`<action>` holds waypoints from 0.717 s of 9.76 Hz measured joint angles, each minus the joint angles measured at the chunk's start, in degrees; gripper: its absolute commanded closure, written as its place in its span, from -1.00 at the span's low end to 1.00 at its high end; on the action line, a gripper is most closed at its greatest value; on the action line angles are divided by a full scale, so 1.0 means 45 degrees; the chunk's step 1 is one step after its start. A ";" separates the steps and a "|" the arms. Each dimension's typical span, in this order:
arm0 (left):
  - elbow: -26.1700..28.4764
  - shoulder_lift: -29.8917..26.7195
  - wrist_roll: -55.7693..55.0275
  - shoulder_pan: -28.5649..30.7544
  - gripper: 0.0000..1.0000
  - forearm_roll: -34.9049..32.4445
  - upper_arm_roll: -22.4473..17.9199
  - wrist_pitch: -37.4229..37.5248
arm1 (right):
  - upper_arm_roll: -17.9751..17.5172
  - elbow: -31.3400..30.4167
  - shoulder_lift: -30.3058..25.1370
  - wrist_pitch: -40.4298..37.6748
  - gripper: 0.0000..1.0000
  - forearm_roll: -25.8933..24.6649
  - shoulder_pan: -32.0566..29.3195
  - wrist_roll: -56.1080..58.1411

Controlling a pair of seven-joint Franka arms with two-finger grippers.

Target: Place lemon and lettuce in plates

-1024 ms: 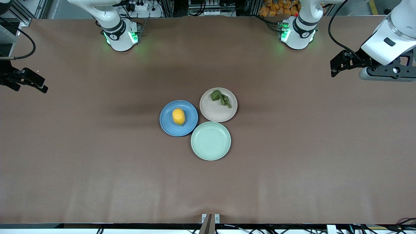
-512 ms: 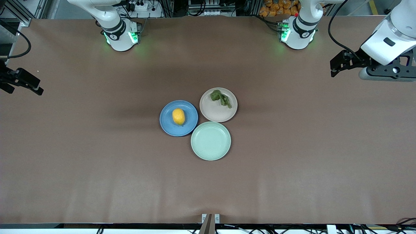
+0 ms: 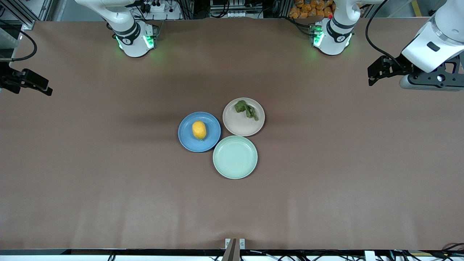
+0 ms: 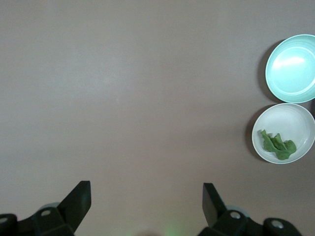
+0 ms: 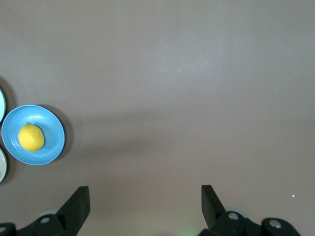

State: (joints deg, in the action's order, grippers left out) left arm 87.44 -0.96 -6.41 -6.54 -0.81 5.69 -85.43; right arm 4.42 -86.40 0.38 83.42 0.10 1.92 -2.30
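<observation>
At the right arm's end of the counter, the right gripper is held up in the air over bare surface, well apart from the plates; its fingers are spread wide with nothing between them.

The blue plate is found in the middle of the counter, and the lemon lies in it, near its centre. The lemon is seen as a small oval, yellow-orange, with a smooth rind. It is judged to be firm and fairly light but apt to roll; it would best be taken across its narrow middle.

The beige plate stands just beside the blue one, toward the left arm's end and farther from the front camera. The lettuce lies in it, close to the rim on the side nearer the robots' bases. It is seen as a wrinkled, dark green, irregular leaf. It is judged to be very light, soft and easily crushed; a gentle pinch at its thickest fold would suit it.

A mint-green plate, with nothing in it, sits nearest the front camera, touching or nearly touching both others.

At the left arm's end, the left gripper hangs over bare counter, its fingers likewise spread and holding nothing. Both items being in plates, the task is judged complete.
</observation>
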 measured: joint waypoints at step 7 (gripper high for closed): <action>0.0000 0.0000 -0.0195 0.0000 -1.00 0.0000 -0.0001 -0.0424 | 0.0002 0.0213 0.0432 -0.0003 -1.00 -0.0024 0.0170 0.0000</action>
